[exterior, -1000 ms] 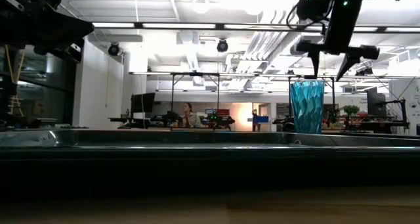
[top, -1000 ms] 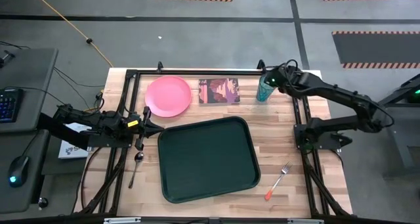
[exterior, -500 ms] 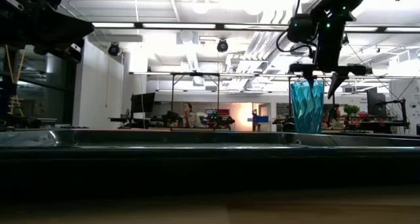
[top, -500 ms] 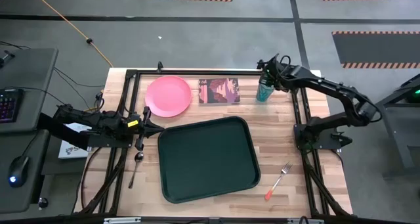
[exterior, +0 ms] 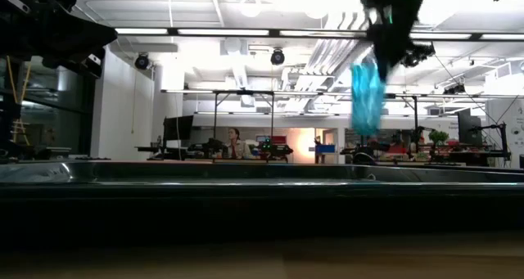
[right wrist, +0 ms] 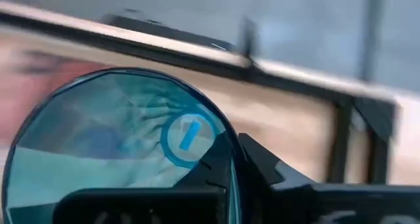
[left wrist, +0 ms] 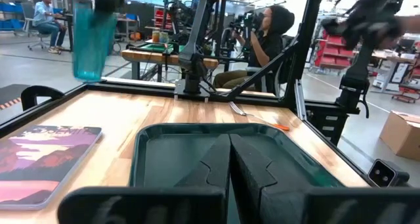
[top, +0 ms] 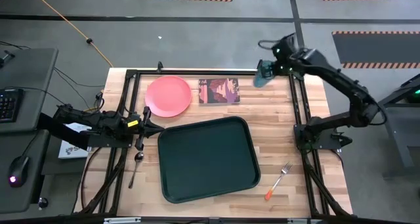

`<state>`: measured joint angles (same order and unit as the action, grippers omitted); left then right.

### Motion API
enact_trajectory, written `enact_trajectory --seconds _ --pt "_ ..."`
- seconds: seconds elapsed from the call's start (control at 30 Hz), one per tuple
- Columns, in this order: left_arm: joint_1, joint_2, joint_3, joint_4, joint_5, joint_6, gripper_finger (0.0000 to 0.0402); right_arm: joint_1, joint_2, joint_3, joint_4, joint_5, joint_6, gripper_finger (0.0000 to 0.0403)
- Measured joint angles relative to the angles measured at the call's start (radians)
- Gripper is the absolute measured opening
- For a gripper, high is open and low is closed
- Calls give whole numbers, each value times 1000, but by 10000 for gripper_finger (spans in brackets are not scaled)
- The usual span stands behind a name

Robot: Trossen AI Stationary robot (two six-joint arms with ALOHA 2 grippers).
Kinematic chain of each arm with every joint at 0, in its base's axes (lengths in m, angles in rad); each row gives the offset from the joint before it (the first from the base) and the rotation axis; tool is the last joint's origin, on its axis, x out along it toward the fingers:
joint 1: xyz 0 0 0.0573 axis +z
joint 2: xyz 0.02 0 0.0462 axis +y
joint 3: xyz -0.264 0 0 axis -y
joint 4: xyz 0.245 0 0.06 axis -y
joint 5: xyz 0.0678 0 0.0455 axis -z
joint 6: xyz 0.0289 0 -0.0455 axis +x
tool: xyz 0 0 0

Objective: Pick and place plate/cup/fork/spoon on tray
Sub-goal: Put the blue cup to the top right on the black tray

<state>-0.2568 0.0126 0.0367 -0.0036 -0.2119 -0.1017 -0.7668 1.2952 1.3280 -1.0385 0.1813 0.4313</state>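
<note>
My right gripper [top: 270,69] is shut on the teal cup [top: 262,75] above the table's far right corner. The low view shows the cup [exterior: 367,96] in the air, and it also shows in the left wrist view [left wrist: 88,39]. The pink plate [top: 168,96] lies flat at the far left. The green tray [top: 207,158] lies in the middle. The spoon [top: 136,163] lies left of the tray and the fork [top: 278,182] right of it. My left gripper [top: 146,121] is shut and empty above the spoon's bowl end. My right gripper holds the cup by its rim [right wrist: 226,159], on the side toward the table's right edge. It comes from above, and the wrist view looks down into the cup's open mouth. One finger [right wrist: 262,171] shows outside the wall. The cup hangs below the fingers, slightly tilted, clear of the table.
A rectangular maroon picture card [top: 219,90] lies between the plate and the cup's former spot. A black frame [top: 298,112] borders the table on the left, far and right sides. People sit beyond the table in the left wrist view [left wrist: 266,37].
My right gripper has come down over the standing cup, taken hold at its rim and lifted it clear of the table, shifting slightly toward the far edge. The cup, upright before, now hangs a little tilted in the air.
</note>
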Motion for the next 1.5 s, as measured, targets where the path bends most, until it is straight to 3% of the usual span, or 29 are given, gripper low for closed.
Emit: enact_trajectory --seconds 0.13,0.23,0.3,0.4,0.5,0.77,1.03,1.3,1.5 --pt "0 0 0 0 0 0 0 117 -3 159 -134 -221 -118 3" --pt "0 0 0 0 0 0 0 291 -2 183 -193 -286 -158 3" --pt "0 0 0 0 0 0 0 434 -2 161 -195 -278 -155 2" --pt "0 0 0 0 0 0 0 624 9 107 -147 -180 -109 2" --pt "0 0 0 0 0 0 0 727 21 27 -73 -74 -65 1" --pt "0 0 0 0 0 0 0 739 83 -132 123 -16 19 1" --pt "0 0 0 0 0 0 0 730 212 -135 129 6 51 0" --pt "0 0 0 0 0 0 0 714 218 -135 153 -35 71 2" --pt "0 0 0 0 0 0 0 714 217 -135 155 -52 93 35"
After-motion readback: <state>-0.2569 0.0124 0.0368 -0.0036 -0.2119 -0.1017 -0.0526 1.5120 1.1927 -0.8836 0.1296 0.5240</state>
